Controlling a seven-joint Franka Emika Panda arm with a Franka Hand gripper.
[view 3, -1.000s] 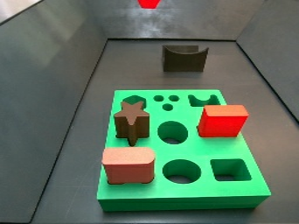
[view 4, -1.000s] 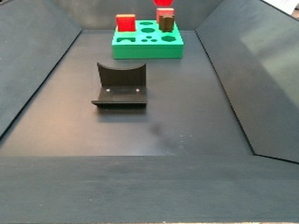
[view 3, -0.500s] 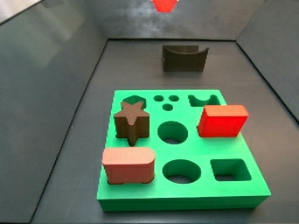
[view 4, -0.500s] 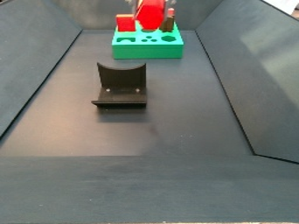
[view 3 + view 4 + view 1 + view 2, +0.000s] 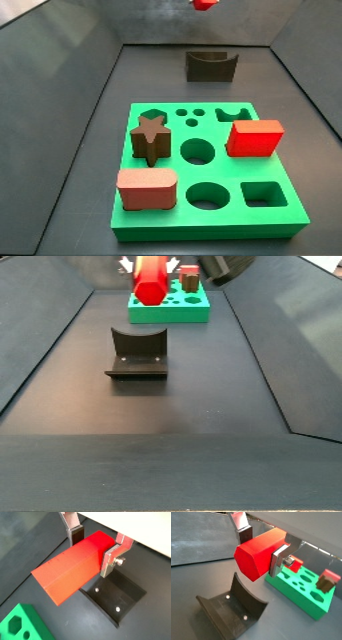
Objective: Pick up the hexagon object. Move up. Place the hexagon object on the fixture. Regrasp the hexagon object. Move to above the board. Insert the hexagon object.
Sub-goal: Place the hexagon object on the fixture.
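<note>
Board [image 5: 207, 165] sat w/ star, cube and pink blocks in it. Fixture [image 5: 136, 353] lay below. Gripper [image 5: 95, 544] hung above, clamped on hexagon object [image 5: 72, 567]; off-centre descent could miss the notch, bar tipping.

Lab test rig: grey-walled bin [image 5: 254, 346], fixture [image 5: 138, 353], green board [image 5: 214, 190].

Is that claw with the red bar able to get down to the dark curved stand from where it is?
Probably yes. The gripper has its jaws shut on the hexagon object and hangs above the fixture, with only bare floor around it. The board sits off to one side, out of the way.
</note>
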